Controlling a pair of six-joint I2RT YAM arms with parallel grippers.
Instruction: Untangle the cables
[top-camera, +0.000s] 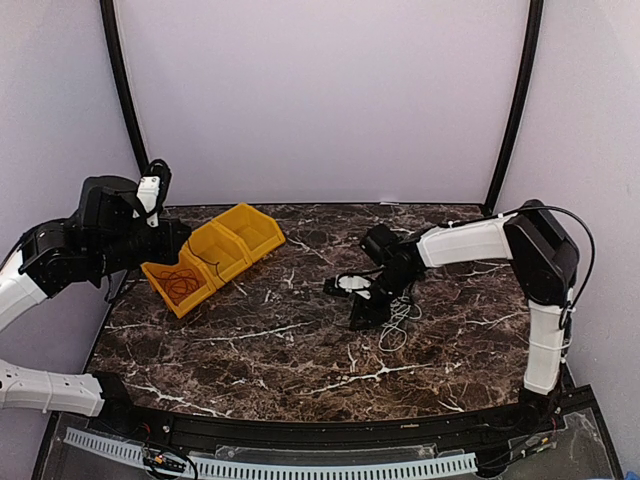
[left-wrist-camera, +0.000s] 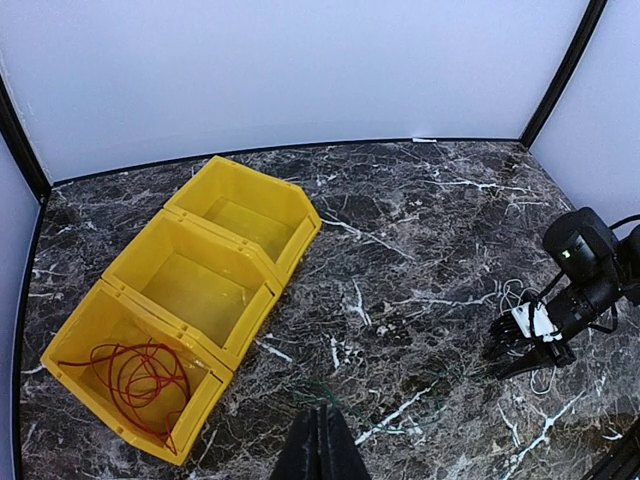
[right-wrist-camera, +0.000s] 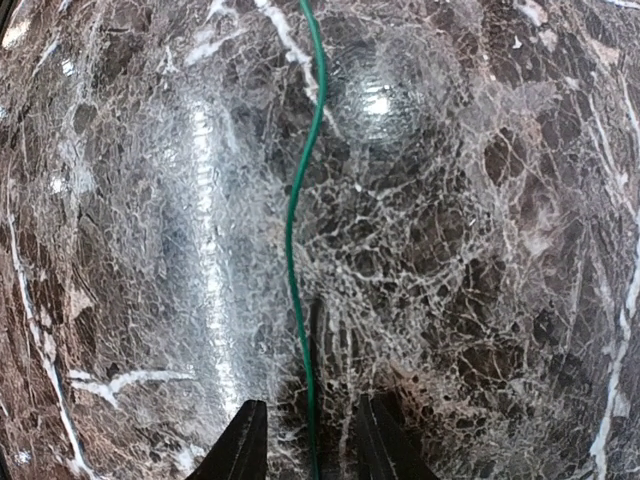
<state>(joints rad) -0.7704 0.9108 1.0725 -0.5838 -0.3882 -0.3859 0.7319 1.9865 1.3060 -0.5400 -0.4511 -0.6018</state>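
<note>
A red-orange cable (left-wrist-camera: 140, 378) lies coiled in the nearest yellow bin (left-wrist-camera: 72, 338); the top view shows that cable (top-camera: 181, 284) too. My left gripper (left-wrist-camera: 322, 408) is raised beside the bins and shut. A thin green cable (left-wrist-camera: 345, 395) reaches its tips and seems pinched there. My right gripper (right-wrist-camera: 310, 440) is low over the table centre and open. The green cable (right-wrist-camera: 292, 230) runs loose between its fingers. A white cable (top-camera: 398, 325) lies in loops right beside the right gripper (top-camera: 362, 305). I cannot make out a black cable.
Three yellow bins (top-camera: 246, 222) stand in a diagonal row at the back left of the dark marble table (top-camera: 300, 350). The middle bin (left-wrist-camera: 190, 290) and the far bin (left-wrist-camera: 245, 215) hold no coil. Grey walls close in the back and sides.
</note>
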